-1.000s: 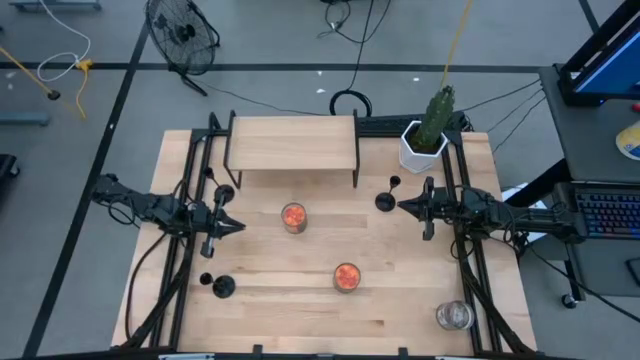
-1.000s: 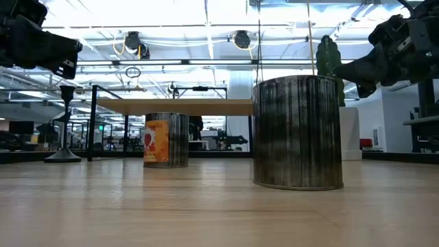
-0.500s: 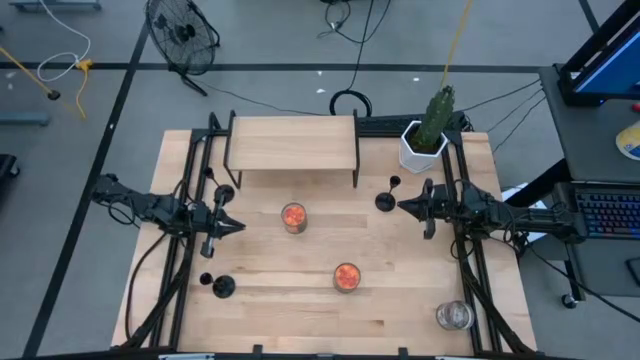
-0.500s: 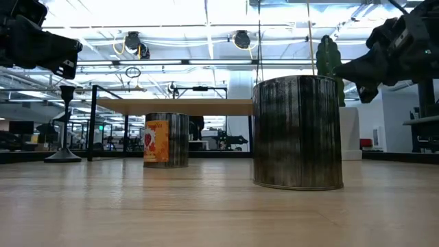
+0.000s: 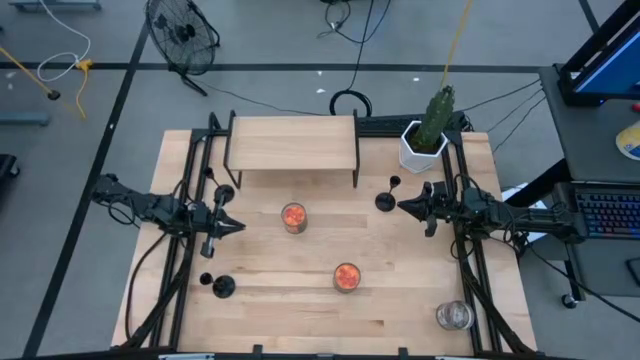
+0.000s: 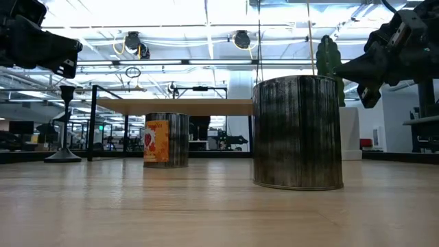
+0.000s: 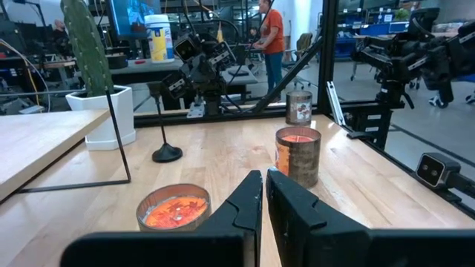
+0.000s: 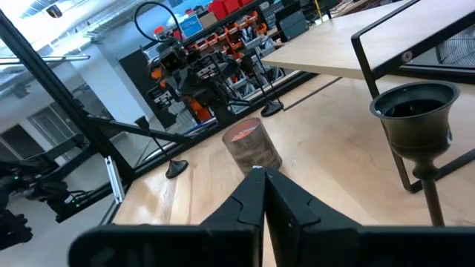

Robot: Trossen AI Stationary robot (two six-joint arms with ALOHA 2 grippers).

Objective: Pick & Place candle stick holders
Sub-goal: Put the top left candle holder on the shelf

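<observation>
Three black candle stick holders stand on their round bases. One is just left of my right gripper; its cup shows close beside the shut fingers, apart from them. A second stands near the front left, and a third by the shelf's left leg. My left gripper is shut and empty at the left, pointing toward the table's right; its wrist view shows the far holder.
Two jars with orange contents stand mid-table. A rusty-looking metal can is at the front right. A low wooden shelf and a cactus in a white pot stand at the back.
My right gripper has turned a little about its own axis while staying beside the holder. Nothing on the table has moved.
</observation>
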